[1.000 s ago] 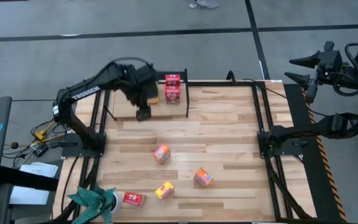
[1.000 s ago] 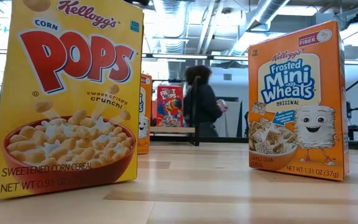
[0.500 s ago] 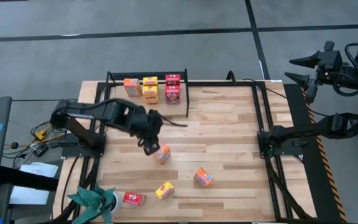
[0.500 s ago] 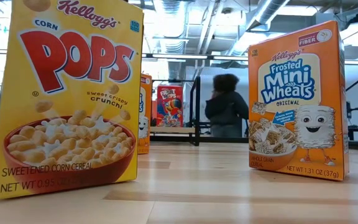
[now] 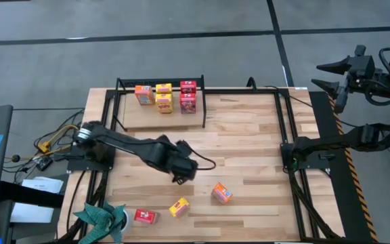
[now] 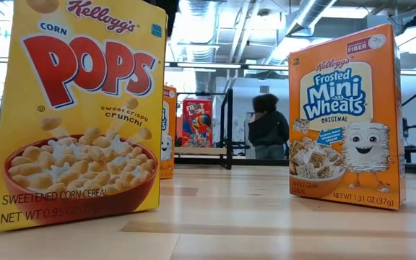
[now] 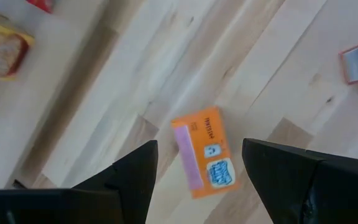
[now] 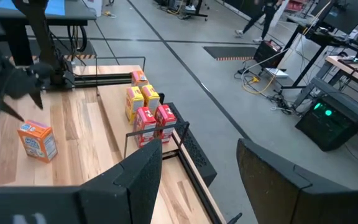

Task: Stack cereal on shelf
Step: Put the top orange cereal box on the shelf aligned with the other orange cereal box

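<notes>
While open, left jaws hover above an orange cereal box (image 7: pixel 205 152).

Your stock: shelf (image 5: pixel 124 115) holds five upright cereal boxes (image 5: pixel 163 97), orange, yellow, red. One orange box (image 7: pixel 205 151) stands upright beneath your left gripper (image 7: pixel 197 180); three loose boxes (image 5: pixel 179 207) lie nearby.

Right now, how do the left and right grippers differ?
The left gripper hangs over the table, its fingers well above an orange cereal box; the right gripper is parked off the table's right edge, near no box. Both stand open.
</notes>
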Robot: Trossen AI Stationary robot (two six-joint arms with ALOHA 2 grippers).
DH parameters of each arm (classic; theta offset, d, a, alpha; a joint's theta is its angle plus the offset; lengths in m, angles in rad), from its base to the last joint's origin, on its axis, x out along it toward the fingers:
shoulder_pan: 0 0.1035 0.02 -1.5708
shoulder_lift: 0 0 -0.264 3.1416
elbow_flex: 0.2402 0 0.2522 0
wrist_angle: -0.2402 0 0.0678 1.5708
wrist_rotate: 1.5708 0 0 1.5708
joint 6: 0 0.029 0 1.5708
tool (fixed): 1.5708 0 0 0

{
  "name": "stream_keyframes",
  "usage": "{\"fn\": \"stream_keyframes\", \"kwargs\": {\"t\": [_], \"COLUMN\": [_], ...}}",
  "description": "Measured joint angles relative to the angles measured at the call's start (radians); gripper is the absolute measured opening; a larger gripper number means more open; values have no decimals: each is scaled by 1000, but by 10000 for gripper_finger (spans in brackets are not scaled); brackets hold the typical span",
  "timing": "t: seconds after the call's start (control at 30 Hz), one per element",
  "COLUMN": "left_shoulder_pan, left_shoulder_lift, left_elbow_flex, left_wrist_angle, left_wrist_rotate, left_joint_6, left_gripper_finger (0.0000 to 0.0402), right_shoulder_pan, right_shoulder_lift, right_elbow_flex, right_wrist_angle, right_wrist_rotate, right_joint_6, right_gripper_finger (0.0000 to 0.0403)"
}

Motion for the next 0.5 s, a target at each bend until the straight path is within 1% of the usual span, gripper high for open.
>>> {"fn": "stream_keyframes", "kwargs": {"t": [0.2,0.37,0.5], "left_shoulder_pan": [1,15,24], "left_shoulder_lift": [60,45,23], "left_elbow_flex": [0,0,1], "left_wrist_angle": [41,18,20], "left_wrist_rotate": [67,81,122], "left_joint_6": [0,-47,-79], "left_gripper_finger": [225,225,225], "right_shoulder_pan": [0,0,0], "right_shoulder_lift": [0,0,0], "right_elbow_flex": [0,0,0], "right_wrist_angle": [0,0,0], "right_wrist_rotate": [0,0,-1], "right_joint_6": [0,0,0], "right_gripper_finger": [232,232,232]}}
